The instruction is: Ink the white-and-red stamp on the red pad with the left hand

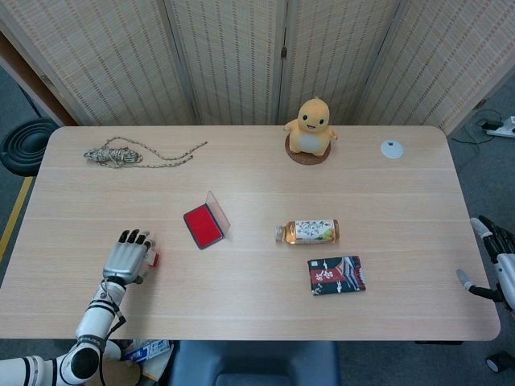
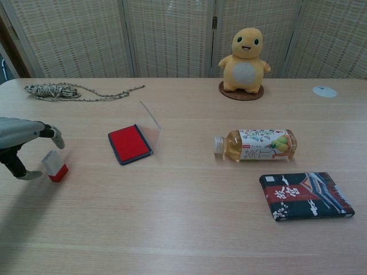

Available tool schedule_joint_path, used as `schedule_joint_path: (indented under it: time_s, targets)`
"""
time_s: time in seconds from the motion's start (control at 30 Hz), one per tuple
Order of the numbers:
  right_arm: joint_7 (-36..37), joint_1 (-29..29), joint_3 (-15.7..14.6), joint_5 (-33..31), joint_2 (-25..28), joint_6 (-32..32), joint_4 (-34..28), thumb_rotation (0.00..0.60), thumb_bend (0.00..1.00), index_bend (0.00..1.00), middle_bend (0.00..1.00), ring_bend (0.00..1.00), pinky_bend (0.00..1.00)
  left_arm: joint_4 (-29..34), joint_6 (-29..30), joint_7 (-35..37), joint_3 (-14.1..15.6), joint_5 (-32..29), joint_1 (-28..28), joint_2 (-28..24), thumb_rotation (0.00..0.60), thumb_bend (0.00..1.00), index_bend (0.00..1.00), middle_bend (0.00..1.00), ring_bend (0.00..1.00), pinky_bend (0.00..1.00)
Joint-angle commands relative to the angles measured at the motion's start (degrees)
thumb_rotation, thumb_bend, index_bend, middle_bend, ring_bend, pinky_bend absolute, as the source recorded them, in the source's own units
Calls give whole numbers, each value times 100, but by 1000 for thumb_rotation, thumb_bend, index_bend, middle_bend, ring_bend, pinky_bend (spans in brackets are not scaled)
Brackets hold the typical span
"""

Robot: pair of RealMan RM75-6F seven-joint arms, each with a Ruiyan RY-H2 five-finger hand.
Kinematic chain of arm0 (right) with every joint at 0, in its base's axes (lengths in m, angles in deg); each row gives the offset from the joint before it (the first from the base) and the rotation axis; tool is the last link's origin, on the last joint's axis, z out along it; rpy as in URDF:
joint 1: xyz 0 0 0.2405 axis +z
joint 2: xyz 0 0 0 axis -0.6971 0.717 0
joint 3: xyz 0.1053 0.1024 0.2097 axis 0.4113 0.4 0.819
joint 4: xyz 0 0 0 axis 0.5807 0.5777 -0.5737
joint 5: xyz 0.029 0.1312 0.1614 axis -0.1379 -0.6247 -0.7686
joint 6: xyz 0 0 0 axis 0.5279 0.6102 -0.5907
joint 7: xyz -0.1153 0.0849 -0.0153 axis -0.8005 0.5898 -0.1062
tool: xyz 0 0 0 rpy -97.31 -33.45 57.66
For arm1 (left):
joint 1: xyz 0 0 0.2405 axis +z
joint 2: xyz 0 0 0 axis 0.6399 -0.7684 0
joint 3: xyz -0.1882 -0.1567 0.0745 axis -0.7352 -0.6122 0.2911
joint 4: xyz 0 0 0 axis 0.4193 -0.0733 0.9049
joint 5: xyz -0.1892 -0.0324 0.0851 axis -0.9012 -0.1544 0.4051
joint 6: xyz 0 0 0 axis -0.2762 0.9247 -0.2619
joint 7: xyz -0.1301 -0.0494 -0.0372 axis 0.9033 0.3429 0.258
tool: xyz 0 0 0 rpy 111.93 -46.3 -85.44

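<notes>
The white-and-red stamp (image 2: 54, 165) stands upright on the table near the front left; in the head view only a sliver of the stamp (image 1: 153, 258) shows beside my hand. My left hand (image 1: 129, 258) hovers right at it, empty, with fingers (image 2: 55, 136) above and behind the stamp and the thumb to its left. I cannot see contact. The red ink pad (image 1: 202, 227) lies to the right of the stamp with its clear lid (image 2: 148, 122) raised. My right hand (image 1: 492, 261) hangs off the table's right edge, fingers apart and holding nothing.
A tea bottle (image 1: 308, 232) lies on its side mid-table, with a dark snack packet (image 1: 336, 275) in front of it. A yellow plush (image 1: 310, 126) sits on a coaster at the back. A coiled rope (image 1: 119, 153) lies back left, a white disc (image 1: 392, 149) back right.
</notes>
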Motion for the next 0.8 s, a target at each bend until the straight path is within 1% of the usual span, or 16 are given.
schedule_joint_path:
  time_s: [0.03, 0.27, 0.5, 0.8]
  targets:
    - [-15, -5, 1, -13, 2, 8, -8, 600, 307, 0, 0, 0, 0, -62, -53, 50, 16, -46, -59, 10, 600, 307, 236, 125, 0, 0]
    - [-55, -10, 16, -73, -4, 9, -13, 600, 307, 0, 0, 0, 0, -237, -184, 181, 82, -135, -180, 23, 600, 307, 286, 170, 0, 0]
    - [-92, -4, 29, -124, -12, -12, -15, 600, 307, 0, 0, 0, 0, -409, -306, 332, 121, -205, -290, 46, 600, 307, 306, 193, 0, 0]
    - [-120, -15, 48, -169, -16, 2, -17, 600, 307, 0, 0, 0, 0, -551, -378, 474, 187, -253, -386, 67, 600, 307, 349, 248, 0, 0]
